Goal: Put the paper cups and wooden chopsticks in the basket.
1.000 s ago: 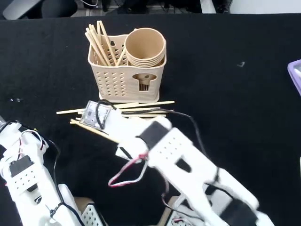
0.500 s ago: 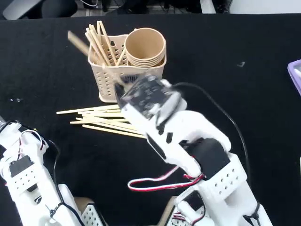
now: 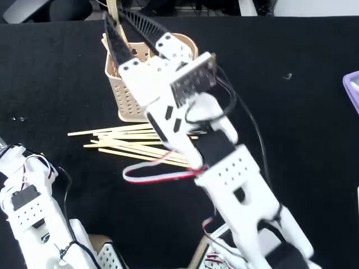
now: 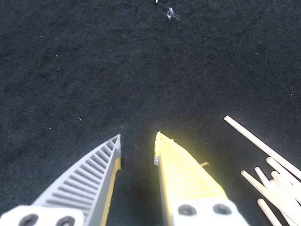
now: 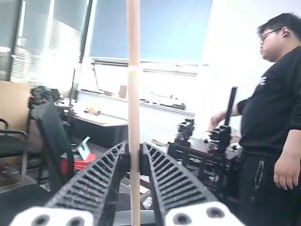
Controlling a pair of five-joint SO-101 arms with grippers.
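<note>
My right gripper [image 3: 114, 15] is raised above the beige perforated basket [image 3: 128, 96] and is shut on one wooden chopstick [image 3: 112, 7], which stands nearly upright. In the right wrist view the same chopstick [image 5: 133, 70] runs straight up between the black fingers of the gripper [image 5: 134, 157]. The arm hides most of the basket; the rim of the stacked paper cups [image 3: 189, 46] shows inside it. A loose pile of chopsticks [image 3: 120, 143] lies on the black table in front of the basket. My left gripper [image 4: 137, 139] hovers open over bare table, with chopstick ends [image 4: 270, 162] beside it.
The left arm's white body [image 3: 28, 216] sits at the near left corner. A purple object [image 3: 351, 89] pokes in at the right edge. The black table [image 3: 291, 140] stretches to the right of the basket.
My right arm rose from the chopstick pile with one stick, swung up and back, and now holds it above the basket. The left arm has not moved.
</note>
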